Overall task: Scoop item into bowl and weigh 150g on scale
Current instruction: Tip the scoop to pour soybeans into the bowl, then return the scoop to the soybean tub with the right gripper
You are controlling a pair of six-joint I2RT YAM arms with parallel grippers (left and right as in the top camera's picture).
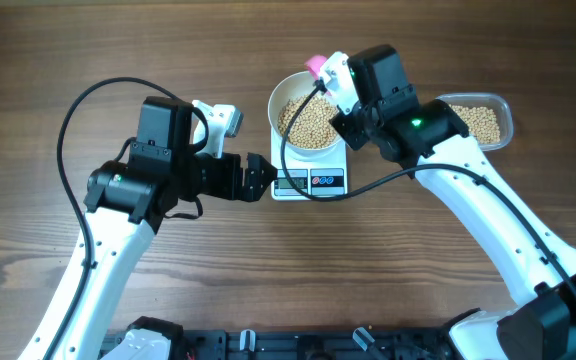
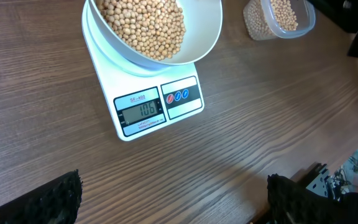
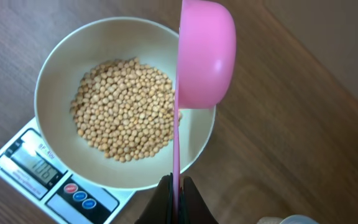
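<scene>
Right fingers (image 3: 163,202) clenched on scoop (image 3: 205,56) handle, handle running straight out from them, cup tipped sideways over bowl (image 3: 104,37) rim. Beans (image 3: 123,109) in bowl on scale (image 2: 157,106), display 106, short. Tub (image 1: 478,122) lies right of scoop; right arm nearer. Left fingers (image 2: 48,199) released, facing scale.

- Bowl (image 1: 276,100) of beans (image 1: 306,122) sits on scale (image 1: 308,183), mid-bench (image 1: 48,50).
- Pink scoop (image 1: 315,65) shows at bowl's rim, partly hidden under right arm (image 1: 408,125).
- Left gripper (image 1: 260,178) rests just beside scale's left edge.
- Clear tub (image 1: 506,115) with more beans stands right of bowl.
</scene>
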